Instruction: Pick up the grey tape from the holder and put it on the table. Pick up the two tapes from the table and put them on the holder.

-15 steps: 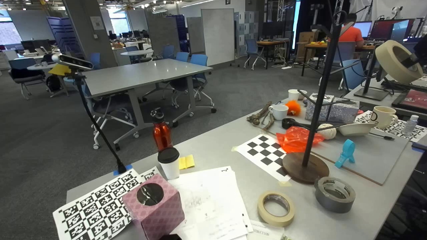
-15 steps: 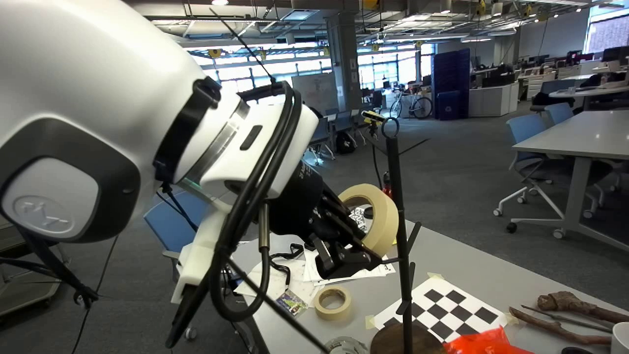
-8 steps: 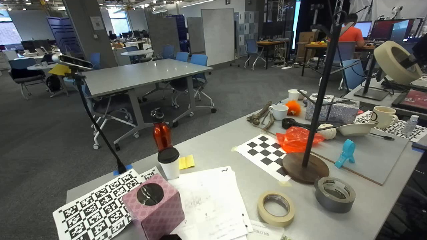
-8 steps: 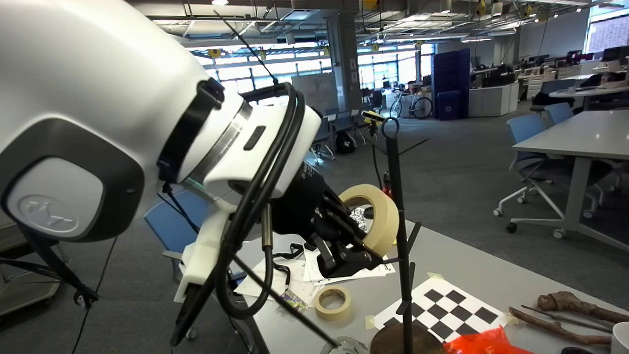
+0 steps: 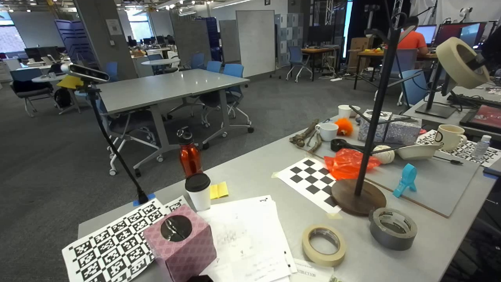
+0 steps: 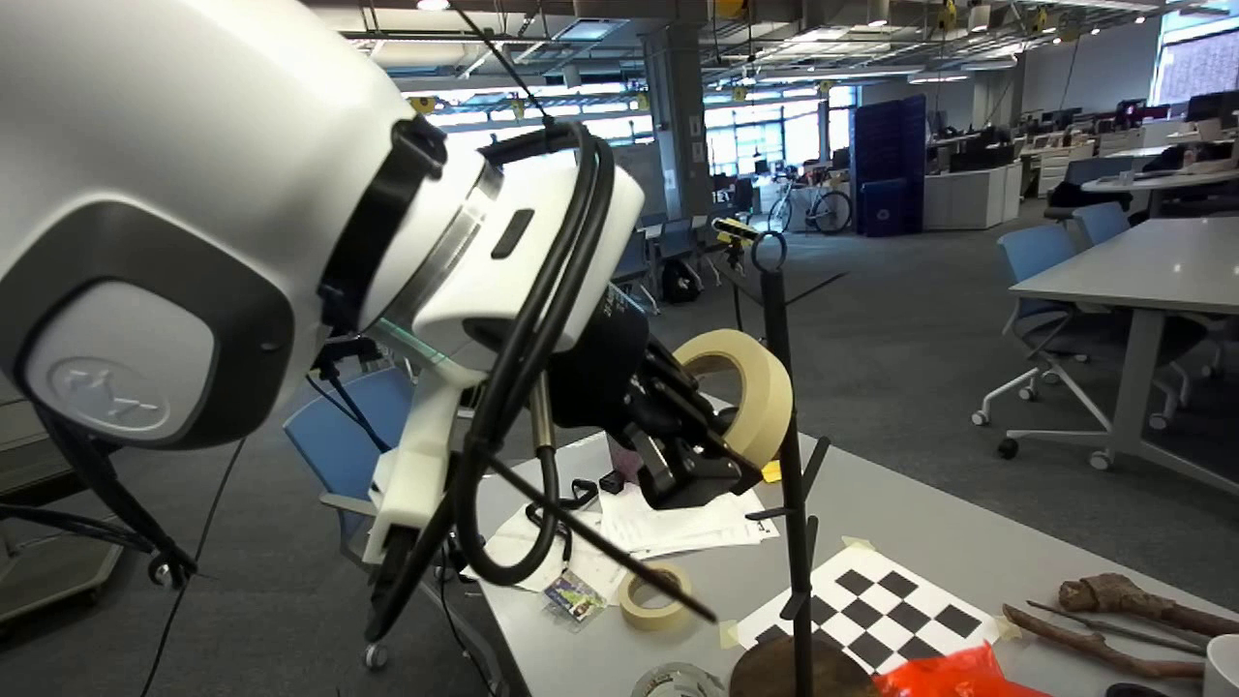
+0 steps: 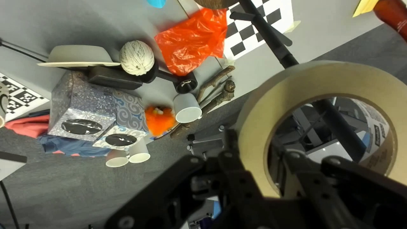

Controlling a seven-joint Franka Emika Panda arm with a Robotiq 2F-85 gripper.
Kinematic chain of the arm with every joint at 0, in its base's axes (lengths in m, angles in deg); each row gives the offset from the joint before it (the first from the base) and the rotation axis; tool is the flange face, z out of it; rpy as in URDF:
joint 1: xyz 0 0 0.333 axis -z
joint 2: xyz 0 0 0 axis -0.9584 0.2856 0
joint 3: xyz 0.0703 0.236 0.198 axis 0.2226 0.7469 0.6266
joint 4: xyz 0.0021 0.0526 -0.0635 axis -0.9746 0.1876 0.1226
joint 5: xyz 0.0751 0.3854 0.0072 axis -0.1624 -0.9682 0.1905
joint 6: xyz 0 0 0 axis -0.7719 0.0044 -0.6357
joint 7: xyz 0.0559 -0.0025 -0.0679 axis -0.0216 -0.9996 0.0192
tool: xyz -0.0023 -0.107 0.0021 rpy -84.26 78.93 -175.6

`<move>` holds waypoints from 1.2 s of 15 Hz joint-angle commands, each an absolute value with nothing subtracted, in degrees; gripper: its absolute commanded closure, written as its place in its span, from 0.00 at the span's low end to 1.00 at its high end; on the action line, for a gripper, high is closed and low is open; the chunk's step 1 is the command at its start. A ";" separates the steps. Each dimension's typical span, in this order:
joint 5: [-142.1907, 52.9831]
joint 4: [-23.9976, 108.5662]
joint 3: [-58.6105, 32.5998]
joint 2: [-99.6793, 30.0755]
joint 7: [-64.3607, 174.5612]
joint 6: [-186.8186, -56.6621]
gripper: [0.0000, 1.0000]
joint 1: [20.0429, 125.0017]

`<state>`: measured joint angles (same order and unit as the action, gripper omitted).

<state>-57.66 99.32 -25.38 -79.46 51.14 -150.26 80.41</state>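
Note:
My gripper is shut on the wall of a cream tape, with one finger inside its hole and one outside. The tape hangs tilted, high above the table. In an exterior view it is well apart from the upper pole of the holder; in the wrist view that black pole shows beyond the ring and through its hole. The second cream tape lies flat on the table. Beside the holder's round brown base sits the grey tape, only partly in frame in an exterior view.
Short arms stick out from the pole. Near its base lie a checkerboard sheet, a red plastic bag and a blue clip. A pink tissue box and papers occupy the table's near end.
My gripper has risen with the cream tape and shifted a little toward the pole, mostly in the last half second. The second cream tape, grey tape and holder have stayed put.

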 commanded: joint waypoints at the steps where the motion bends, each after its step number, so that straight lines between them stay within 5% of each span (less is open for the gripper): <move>1: -62.17 97.00 -28.59 -78.51 47.85 -151.22 0.94 76.19; 18: -65.13 91.68 -32.13 -68.68 46.81 -152.43 0.94 71.45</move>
